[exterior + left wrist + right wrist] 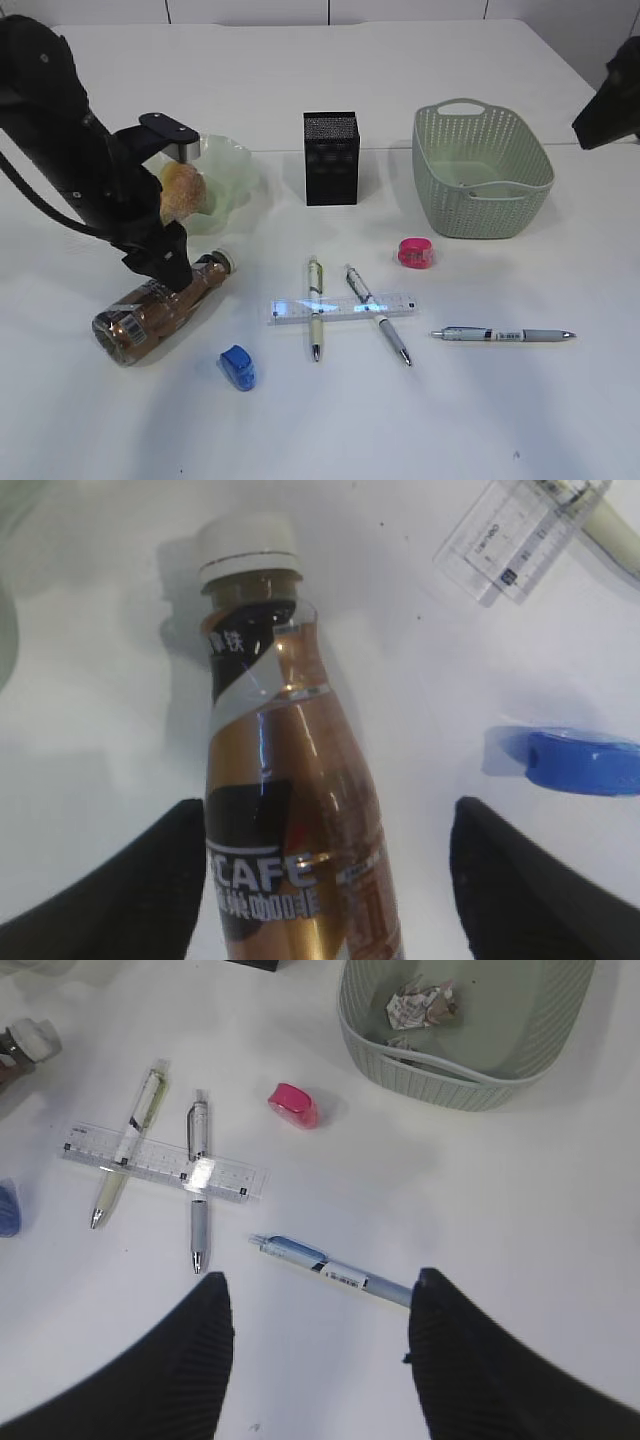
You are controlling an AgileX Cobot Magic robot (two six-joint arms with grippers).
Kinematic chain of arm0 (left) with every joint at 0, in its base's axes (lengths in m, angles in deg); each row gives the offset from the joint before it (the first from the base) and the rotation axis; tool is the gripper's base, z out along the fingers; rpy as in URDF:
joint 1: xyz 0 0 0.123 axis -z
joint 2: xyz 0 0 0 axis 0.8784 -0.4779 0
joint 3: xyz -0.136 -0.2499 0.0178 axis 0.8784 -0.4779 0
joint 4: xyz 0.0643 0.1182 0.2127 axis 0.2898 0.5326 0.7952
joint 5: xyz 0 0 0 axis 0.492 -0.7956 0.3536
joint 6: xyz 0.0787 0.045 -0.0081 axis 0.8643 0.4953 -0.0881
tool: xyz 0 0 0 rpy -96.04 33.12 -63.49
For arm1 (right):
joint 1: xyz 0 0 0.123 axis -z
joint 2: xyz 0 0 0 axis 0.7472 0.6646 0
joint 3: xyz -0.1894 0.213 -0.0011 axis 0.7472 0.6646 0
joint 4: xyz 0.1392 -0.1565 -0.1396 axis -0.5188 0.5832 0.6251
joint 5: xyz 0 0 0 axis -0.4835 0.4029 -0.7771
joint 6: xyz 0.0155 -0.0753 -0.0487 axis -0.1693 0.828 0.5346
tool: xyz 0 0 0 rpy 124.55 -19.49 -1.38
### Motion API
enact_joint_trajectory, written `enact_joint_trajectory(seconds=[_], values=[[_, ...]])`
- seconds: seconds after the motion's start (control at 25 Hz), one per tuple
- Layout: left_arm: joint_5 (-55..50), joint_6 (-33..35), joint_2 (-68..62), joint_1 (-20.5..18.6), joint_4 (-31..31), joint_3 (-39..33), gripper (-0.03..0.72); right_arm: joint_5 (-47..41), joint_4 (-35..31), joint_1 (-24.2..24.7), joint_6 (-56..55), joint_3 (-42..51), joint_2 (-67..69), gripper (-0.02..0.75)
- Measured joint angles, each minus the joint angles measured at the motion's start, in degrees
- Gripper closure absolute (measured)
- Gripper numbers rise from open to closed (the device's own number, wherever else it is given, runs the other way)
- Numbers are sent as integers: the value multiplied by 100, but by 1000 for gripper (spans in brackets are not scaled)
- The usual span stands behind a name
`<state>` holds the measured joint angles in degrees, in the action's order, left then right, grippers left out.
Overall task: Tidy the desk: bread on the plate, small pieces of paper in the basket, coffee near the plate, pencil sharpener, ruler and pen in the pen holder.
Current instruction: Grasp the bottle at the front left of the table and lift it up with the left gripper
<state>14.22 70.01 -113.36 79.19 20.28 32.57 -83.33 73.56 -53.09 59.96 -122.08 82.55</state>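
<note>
With the left end effector (325, 880) spread astride it, the lying brown plastic coffee bottle (280, 810) (white cap at 12 o'clock) could roll or squirt free on the white surface (420, 680) if pinched off-centre.

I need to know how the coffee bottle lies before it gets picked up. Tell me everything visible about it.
The coffee bottle is clear plastic with a white screw cap, brown drink inside and a brown-and-black label reading CAFE. It lies on its side on the white desk, cap pointing toward the green plate, base toward the near left. The left gripper straddles its middle with jaws open, one finger on either side; contact cannot be confirmed. The blue sharpener lies nearby, apart from it.
</note>
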Motion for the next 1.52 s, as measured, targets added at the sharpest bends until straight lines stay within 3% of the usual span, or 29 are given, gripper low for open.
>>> enact_joint_trajectory(seconds=[0.28, 1.28, 1.52], values=[[0, -33, -488, 35, 28, 421, 109, -116, -117, 0, 0, 0, -122, 292], [386, -179, -1088, 71, 136, 707, 102, -129, -203, 0, 0, 0, -124, 293], [30, -416, -1188, 91, 194, 1131, 102, -132, -228, 0, 0, 0, -124, 293]])
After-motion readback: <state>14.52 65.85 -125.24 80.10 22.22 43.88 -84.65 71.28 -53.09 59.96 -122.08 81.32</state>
